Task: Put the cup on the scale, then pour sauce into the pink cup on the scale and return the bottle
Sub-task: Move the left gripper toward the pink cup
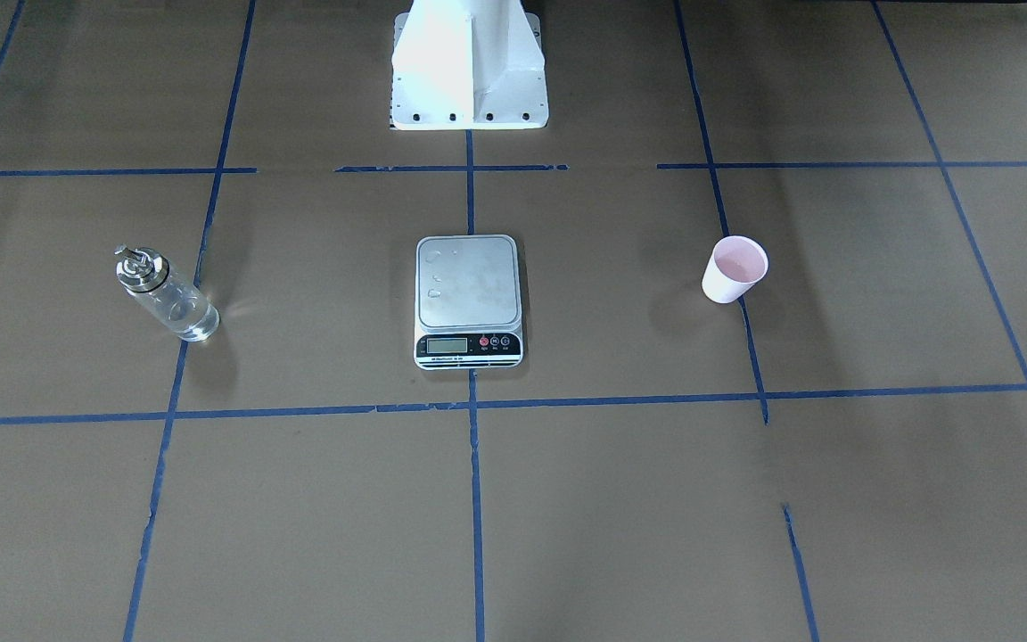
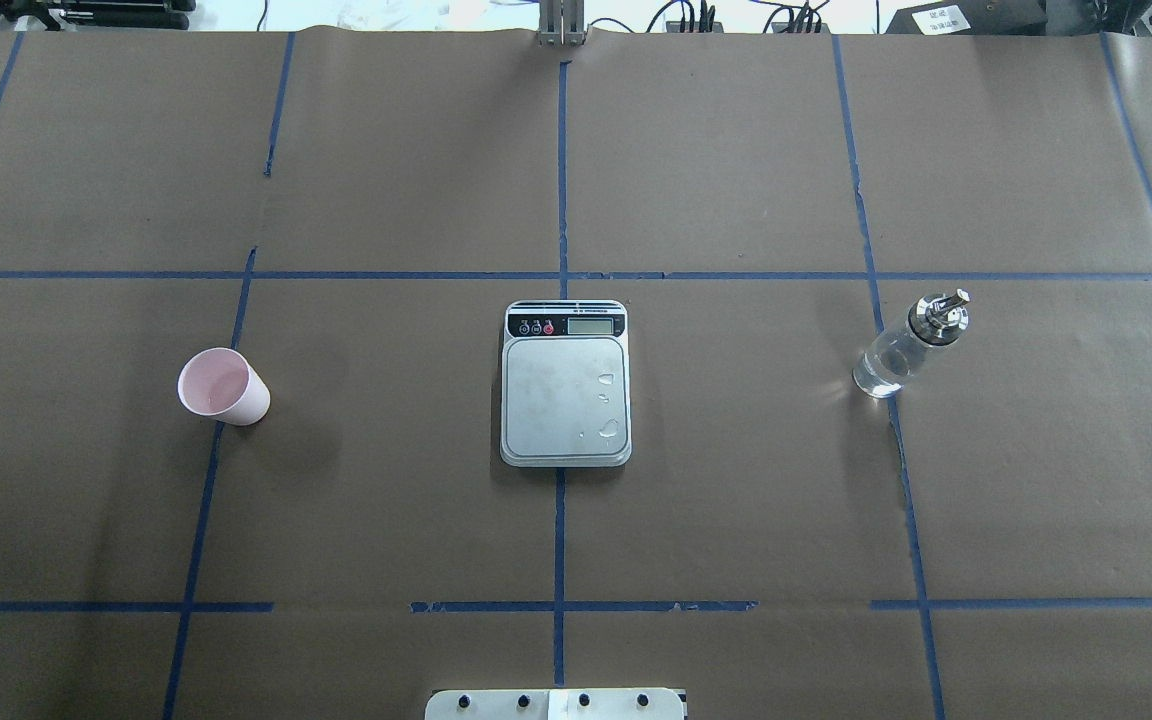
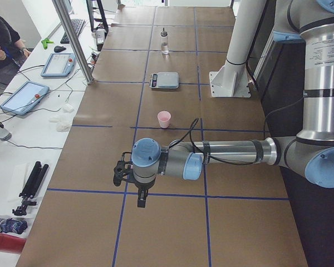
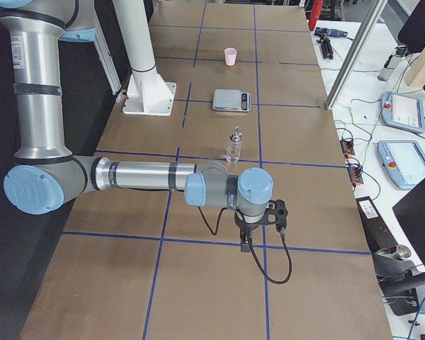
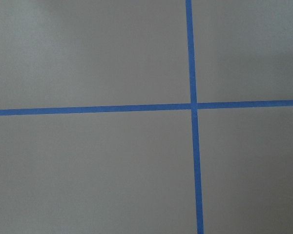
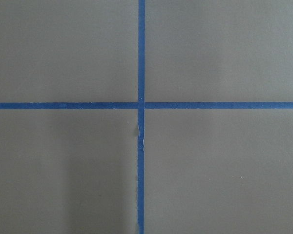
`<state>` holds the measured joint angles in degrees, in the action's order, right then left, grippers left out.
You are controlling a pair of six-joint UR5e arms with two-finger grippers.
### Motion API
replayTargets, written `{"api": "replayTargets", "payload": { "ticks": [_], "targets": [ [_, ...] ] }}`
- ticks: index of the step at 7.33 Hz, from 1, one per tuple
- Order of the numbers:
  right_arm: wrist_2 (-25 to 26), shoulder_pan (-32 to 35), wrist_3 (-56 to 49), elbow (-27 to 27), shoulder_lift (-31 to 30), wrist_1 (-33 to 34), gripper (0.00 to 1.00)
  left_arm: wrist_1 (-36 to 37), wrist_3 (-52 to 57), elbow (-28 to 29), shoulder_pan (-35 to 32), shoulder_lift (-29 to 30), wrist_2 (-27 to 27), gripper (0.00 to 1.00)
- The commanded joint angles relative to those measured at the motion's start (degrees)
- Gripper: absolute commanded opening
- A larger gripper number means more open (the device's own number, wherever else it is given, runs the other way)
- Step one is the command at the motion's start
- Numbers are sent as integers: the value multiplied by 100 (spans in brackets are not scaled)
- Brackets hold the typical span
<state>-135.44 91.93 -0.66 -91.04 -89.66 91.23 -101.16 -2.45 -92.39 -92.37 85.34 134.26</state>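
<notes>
- At the middle of the brown-papered surface [image 2: 736, 500] the scale [image 2: 564, 400] lies flat on the centre blue tape line [image 2: 558, 560], its display strip on the side away from the robot base [image 1: 469, 67]. A few clear drops [image 2: 608, 428] lie on its platform, and nothing else is on it.
- Off on the robot's left the cup [image 2: 224, 387] stands upright with its mouth open, well apart from the scale. Its foot is at a tape line, and bare paper lies all round it.
- Off on the robot's right the bottle [image 2: 904, 345] stands upright on another tape line, also well apart from the scale. The clear sauce [image 2: 881, 368] shows through the glass, and the silver spout is on top.
- All three things stand well in from the surface's edges, with wide bare lanes between them.
- Past the cup, towards its own end of the surface, the left claw [image 3: 141, 199] hangs above a tape crossing. I cannot tell whether it is apart or together.
- Beyond the bottle the right claw [image 4: 246, 242] hangs likewise over a crossing, and its state cannot be told either.
- Both wrist views show only brown paper and crossed blue tape.
- Beside the surface's far long edge a person [image 3: 3, 41] sits at a white bench.
</notes>
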Motion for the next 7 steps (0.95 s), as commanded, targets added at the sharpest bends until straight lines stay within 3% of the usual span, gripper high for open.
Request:
{"api": "replayTargets", "payload": {
  "ticks": [1, 3, 4, 5, 6, 7],
  "targets": [
    [-44, 0, 5, -132, 18, 9, 100, 0, -1, -68, 0, 0, 4, 100],
    [-18, 0, 14, -177, -43, 0, 100, 79, -1, -444, 0, 27, -31, 100],
    [-26, 0, 14, -195, -43, 0, 100, 88, -10, -838, 87, 70, 12, 100],
    [-35, 0, 14, -282, -52, 0, 100, 88, -18, -1634, 401, 62, 22, 100],
    [-88, 0, 22, -404, -69, 9, 100, -25, -45, -1842, 587, 97, 39, 100],
    [-219, 0, 31, -493, -70, 9, 100, -18, -993, -1914, 772, 193, 596, 100]
  ]
}}
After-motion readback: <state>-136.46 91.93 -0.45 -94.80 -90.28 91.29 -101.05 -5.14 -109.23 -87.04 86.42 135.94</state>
